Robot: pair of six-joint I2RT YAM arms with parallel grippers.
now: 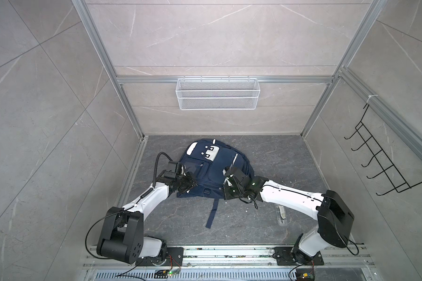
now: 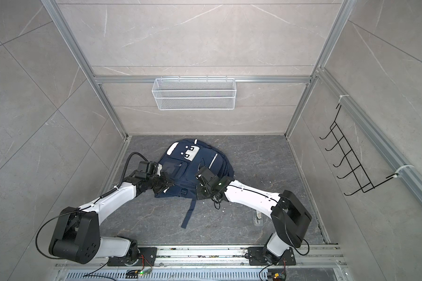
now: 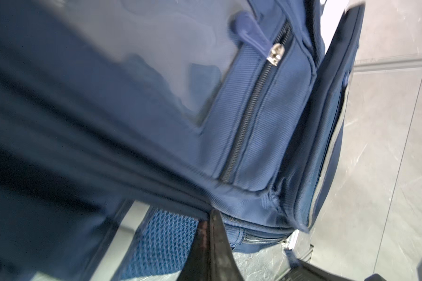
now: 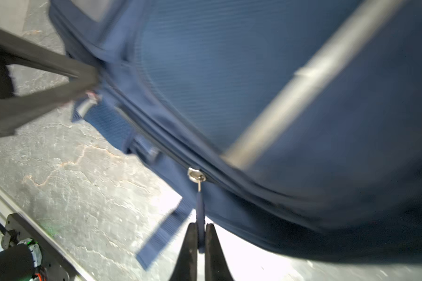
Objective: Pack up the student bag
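Dark grey marbled worktop, large navy-blue fabric backpack lying flat at mid-worktop, left hand clamped shut on its near-left edge seam, right hand pinched tight on small navy zipper pull tab at bag's near edge

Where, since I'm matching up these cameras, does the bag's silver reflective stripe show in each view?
In a top view: silver stripe on the right half of the student bag.
In a top view: same place.
Left wrist: thin grey strip along the bag's edge, probably it.
Right wrist: broad, blurred diagonal band.
Shared landmark: the navy front pocket it runs across.
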